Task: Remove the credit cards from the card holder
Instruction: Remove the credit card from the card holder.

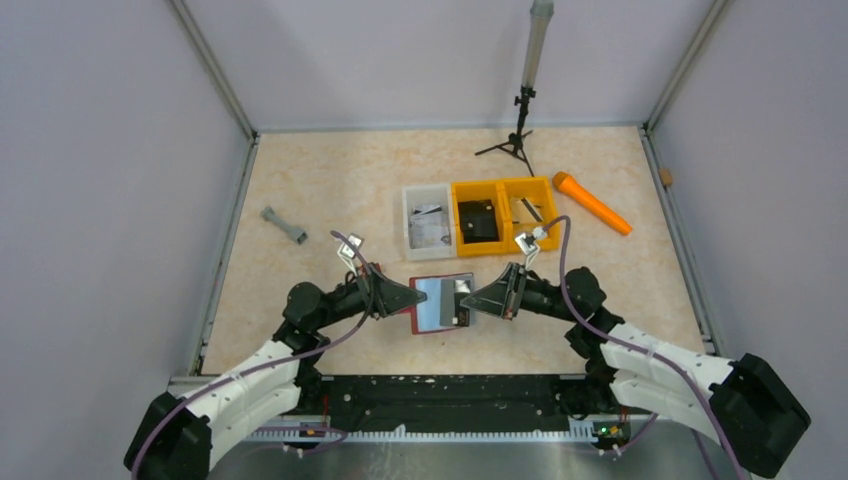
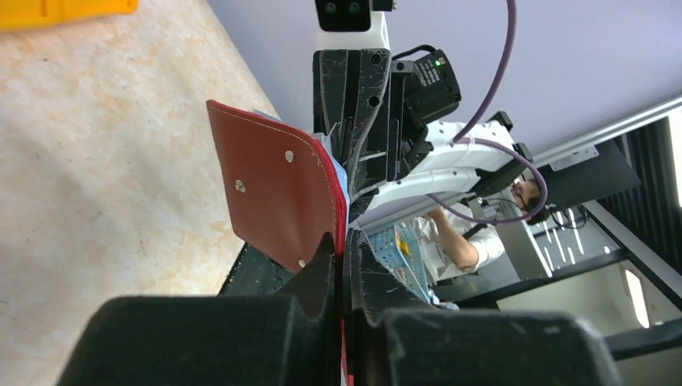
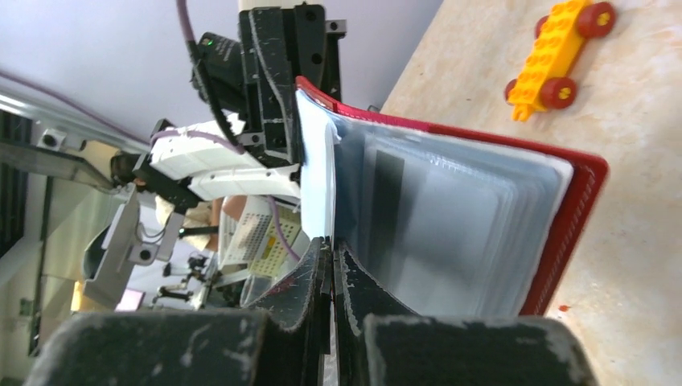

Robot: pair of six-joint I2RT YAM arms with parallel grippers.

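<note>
The card holder (image 1: pixel 440 302) is a dark red wallet, lifted a little off the table between both arms and lying open with its greyish inner side up. My left gripper (image 1: pixel 412 298) is shut on its left edge; in the left wrist view the red leather cover (image 2: pixel 277 193) runs straight into the closed jaws of the left gripper (image 2: pixel 347 245). My right gripper (image 1: pixel 468 300) is shut on the opposite edge, pinching a pale inner leaf (image 3: pixel 318 181) between the right gripper (image 3: pixel 332 249) jaws. The credit card that shows, black with a small pale patch, sits inside the clear pockets.
Behind the holder stand a white bin (image 1: pixel 428 220) and orange bins (image 1: pixel 503 212) with small parts. An orange cylinder (image 1: pixel 592 202) lies at back right, a grey tool (image 1: pixel 284 226) at left, a tripod (image 1: pixel 517 140) at the rear. A yellow-and-red toy block (image 3: pixel 555 52) rests nearby.
</note>
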